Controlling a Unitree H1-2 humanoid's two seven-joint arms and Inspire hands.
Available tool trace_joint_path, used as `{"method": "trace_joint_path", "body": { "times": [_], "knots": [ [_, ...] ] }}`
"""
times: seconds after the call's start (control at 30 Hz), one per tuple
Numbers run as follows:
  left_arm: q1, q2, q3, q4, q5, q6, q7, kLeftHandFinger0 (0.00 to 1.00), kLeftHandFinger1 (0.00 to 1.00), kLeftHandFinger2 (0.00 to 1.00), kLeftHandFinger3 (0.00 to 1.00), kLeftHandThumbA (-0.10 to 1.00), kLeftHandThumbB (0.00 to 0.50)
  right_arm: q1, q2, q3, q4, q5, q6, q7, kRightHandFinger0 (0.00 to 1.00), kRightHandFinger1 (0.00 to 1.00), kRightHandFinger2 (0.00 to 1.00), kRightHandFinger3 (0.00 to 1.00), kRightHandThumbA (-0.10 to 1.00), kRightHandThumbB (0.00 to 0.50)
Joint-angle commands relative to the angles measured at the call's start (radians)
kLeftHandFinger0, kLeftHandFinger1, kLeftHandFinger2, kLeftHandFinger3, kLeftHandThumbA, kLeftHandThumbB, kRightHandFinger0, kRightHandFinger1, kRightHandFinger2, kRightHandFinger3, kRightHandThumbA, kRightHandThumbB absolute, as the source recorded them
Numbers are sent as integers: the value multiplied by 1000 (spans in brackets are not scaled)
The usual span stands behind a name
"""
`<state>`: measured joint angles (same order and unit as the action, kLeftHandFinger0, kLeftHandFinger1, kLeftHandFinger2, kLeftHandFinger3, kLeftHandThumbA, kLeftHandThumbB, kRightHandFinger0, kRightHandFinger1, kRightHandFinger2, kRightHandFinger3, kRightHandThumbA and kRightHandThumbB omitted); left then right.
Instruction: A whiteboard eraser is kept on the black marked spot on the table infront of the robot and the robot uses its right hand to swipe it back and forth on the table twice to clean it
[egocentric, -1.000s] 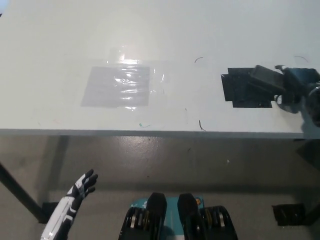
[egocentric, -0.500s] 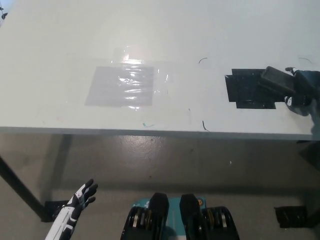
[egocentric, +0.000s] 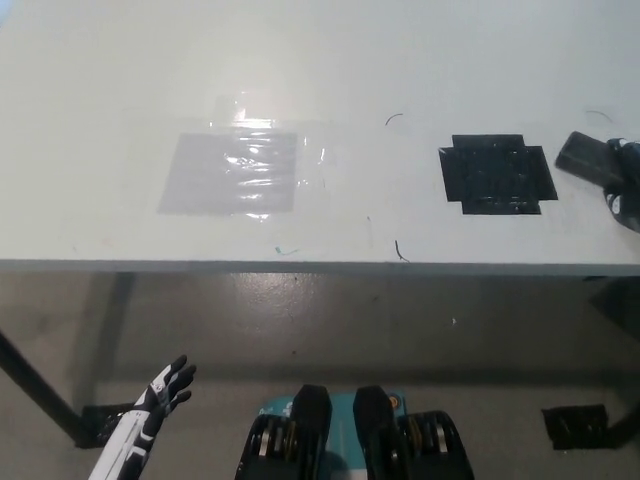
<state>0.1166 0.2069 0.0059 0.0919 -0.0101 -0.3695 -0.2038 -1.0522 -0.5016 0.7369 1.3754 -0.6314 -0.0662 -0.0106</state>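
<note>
The black right hand (egocentric: 626, 180) holds the eraser (egocentric: 588, 158) at the tabletop's (egocentric: 330, 60) right edge — just beside the black marked spot (egocentric: 497, 173). The white left hand (egocentric: 158, 395) rests low, fingers apart.

The eraser (egocentric: 588, 157) now lies right of the black spot (egocentric: 497, 174), off it. The right hand (egocentric: 626, 180) has drawn back to the picture's edge.
</note>
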Motion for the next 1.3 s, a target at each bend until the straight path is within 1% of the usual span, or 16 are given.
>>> {"method": "trace_joint_path", "body": {
  "times": [0.0,0.2,0.33,0.43,0.47,0.53,0.6,0.63,0.7,0.77,0.87,0.93,1.0,1.03,1.13,1.27],
  "knots": [
    [-13,23,20,-28,-14,-27,11,1000,1000,1000,1000,1000,457,43,-141,6,55,-38,135,67,187,416,717,1000,234,139],
    [-20,22,15,-18,-20,-27,4,1000,1000,1000,1000,1000,454,71,-198,-36,39,3,127,89,399,634,890,1000,255,170],
    [-6,11,10,-11,-12,-40,9,1000,1000,1000,1000,1000,443,70,-176,-37,33,-8,123,96,91,334,589,938,77,179],
    [-3,8,8,-9,-10,-40,11,1000,1000,1000,1000,1000,448,53,-139,-23,32,-26,122,99,411,680,954,1000,180,141],
    [-5,7,8,-13,-4,-36,14,1000,1000,1000,1000,1000,455,38,-118,-25,34,-23,107,104,288,516,782,1000,146,152],
    [-11,7,9,-13,-3,-32,14,1000,1000,1000,1000,1000,460,6,-74,-21,25,-26,93,116,515,685,855,1000,252,165],
    [-19,6,7,-7,-5,-38,12,1000,1000,1000,1000,1000,458,-24,-26,-22,-5,-25,83,124,273,430,601,948,204,183],
    [-21,7,6,-7,-4,-38,11,1000,1000,1000,1000,1000,457,-32,-12,-19,-7,-29,87,128,300,454,597,827,398,194],
    [-22,9,4,-7,-7,-36,6,1000,1000,1000,1000,1000,454,-58,58,-21,-33,-27,87,141,548,676,784,1000,257,197],
    [-19,9,3,-6,-2,-39,7,1000,1000,1000,1000,1000,453,-75,100,-23,-42,-27,112,165,442,547,664,969,214,197],
    [-22,16,2,-4,-2,-40,4,1000,1000,1000,1000,1000,455,-92,163,-17,-77,-39,77,148,97,237,350,454,135,190],
    [-27,18,2,-4,-3,-38,3,1000,1000,1000,1000,1000,452,-115,206,-7,-82,-51,80,167,329,448,538,771,151,180],
    [-33,17,2,-6,-4,-30,4,1000,1000,1000,1000,1000,452,-143,250,0,-73,-61,97,174,383,461,512,705,130,195],
    [-34,18,2,-8,-6,-28,2,1000,1000,1000,1000,1000,452,-148,267,0,-78,-63,83,163,65,150,266,453,77,195],
    [-34,20,2,-13,-12,-27,-2,1000,1000,1000,1000,1000,443,-165,307,-7,-74,-58,62,158,0,31,172,296,107,196],
    [-34,23,4,-11,-5,-34,1,1000,1000,1000,1000,1000,446,-171,335,-4,-68,-71,69,156,1,197,417,356,31,187]
  ]
}}
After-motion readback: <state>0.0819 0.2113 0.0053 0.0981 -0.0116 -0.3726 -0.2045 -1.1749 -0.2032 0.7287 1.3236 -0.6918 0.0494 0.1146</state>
